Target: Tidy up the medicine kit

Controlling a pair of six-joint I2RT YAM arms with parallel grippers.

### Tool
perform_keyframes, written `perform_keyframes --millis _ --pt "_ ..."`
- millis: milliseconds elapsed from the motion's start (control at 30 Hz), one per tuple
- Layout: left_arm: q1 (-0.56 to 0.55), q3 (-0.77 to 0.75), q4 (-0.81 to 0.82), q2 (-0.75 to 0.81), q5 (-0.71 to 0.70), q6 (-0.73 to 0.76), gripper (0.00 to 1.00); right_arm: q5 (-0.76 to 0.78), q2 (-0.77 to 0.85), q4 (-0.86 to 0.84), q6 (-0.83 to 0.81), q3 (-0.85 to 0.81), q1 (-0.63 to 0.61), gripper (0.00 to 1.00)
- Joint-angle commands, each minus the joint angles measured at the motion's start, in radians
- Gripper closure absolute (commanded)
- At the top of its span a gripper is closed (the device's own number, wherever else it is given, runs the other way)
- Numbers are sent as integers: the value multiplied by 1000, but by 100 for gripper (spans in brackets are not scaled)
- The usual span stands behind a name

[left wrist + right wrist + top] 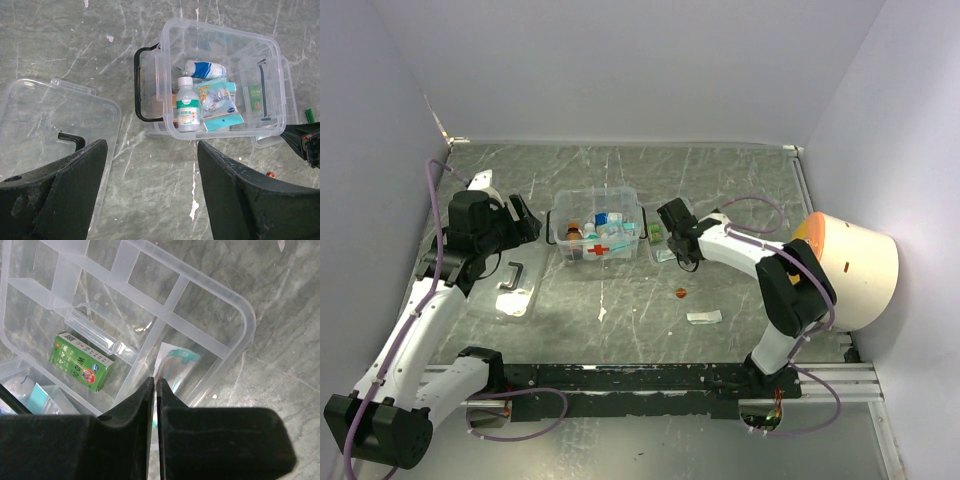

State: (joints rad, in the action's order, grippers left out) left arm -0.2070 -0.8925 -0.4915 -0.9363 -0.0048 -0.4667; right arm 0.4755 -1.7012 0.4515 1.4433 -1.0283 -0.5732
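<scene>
The left arm (412,335) rises from its base, bends at the elbow and turns its wrist inward. The left gripper (524,220) has its jaws spread wide, fingers (60,200) well apart. The right arm (740,245) folds sharply at the elbow and stretches leftward, angled down. The right gripper (672,216) has its fingers (132,407) pressed together with only a hairline slit between them.

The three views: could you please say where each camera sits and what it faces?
Top external: above, behind the bases, facing down on the table; left arm and right arm show.
Left wrist: left arm, facing the medicine kit; open left gripper shows.
Right wrist: right arm, facing the compartmented tray; shut right gripper shows.
Shared: top external and left wrist both show the medicine kit.
</scene>
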Motion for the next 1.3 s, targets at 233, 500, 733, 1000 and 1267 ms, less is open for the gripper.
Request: perform_keyframes --millis 233,500,733,1000,1267 --pt "-14 -8 11 9 -22 25 17 29 123 49 -63 -16 4 66" --pt "-14 -11 16 12 -15 28 17 70 342 252 -104 112 2 67" --pt "-14 -11 16 14 -17 27 17 25 478 378 -56 250 1 68" --pt "-14 -10 14 16 -22 28 17 -92 483 403 21 337 -49 76" --pt "-14 -10 14 13 -22 28 17 -115 480 423 170 382 -126 74"
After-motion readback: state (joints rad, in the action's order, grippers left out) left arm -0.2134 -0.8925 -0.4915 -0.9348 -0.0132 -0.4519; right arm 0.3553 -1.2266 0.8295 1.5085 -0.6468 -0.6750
